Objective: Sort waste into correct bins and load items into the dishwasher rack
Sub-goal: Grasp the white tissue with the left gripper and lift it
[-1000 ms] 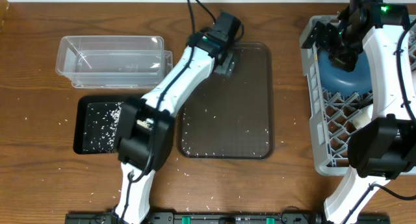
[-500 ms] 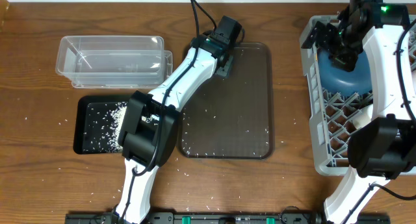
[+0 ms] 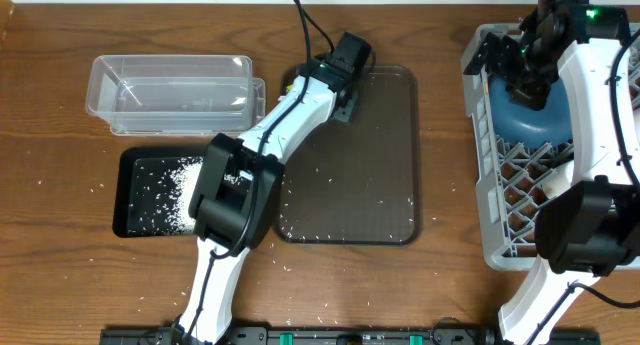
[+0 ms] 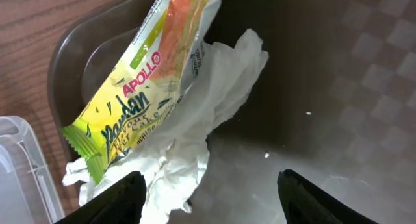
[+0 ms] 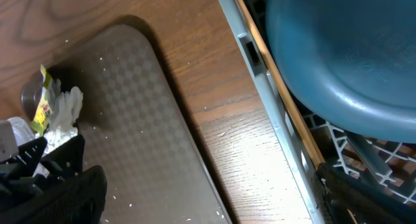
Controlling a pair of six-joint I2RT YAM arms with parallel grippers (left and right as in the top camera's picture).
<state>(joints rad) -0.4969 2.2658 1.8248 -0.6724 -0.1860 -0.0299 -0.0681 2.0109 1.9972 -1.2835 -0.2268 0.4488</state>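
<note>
The left gripper (image 4: 211,188) has its jaws apart over the small yellow-green snack wrapper (image 4: 140,87) and crumpled white paper scrap (image 4: 195,126), which lie in the far left corner of the dark brown plastic serving tray (image 4: 338,87). To the right of that tray, the right gripper (image 5: 208,195) hangs wide open above the wide dark blue dish (image 5: 338,62).

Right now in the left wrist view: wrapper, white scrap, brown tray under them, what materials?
The snack wrapper: likely plastic film, glossy, printed, crimped end. The paper scrap: thin tissue-like paper, matte, soft crumples. The serving tray: probably moulded plastic, dark brown, semi-gloss checkered texture catching light.
</note>
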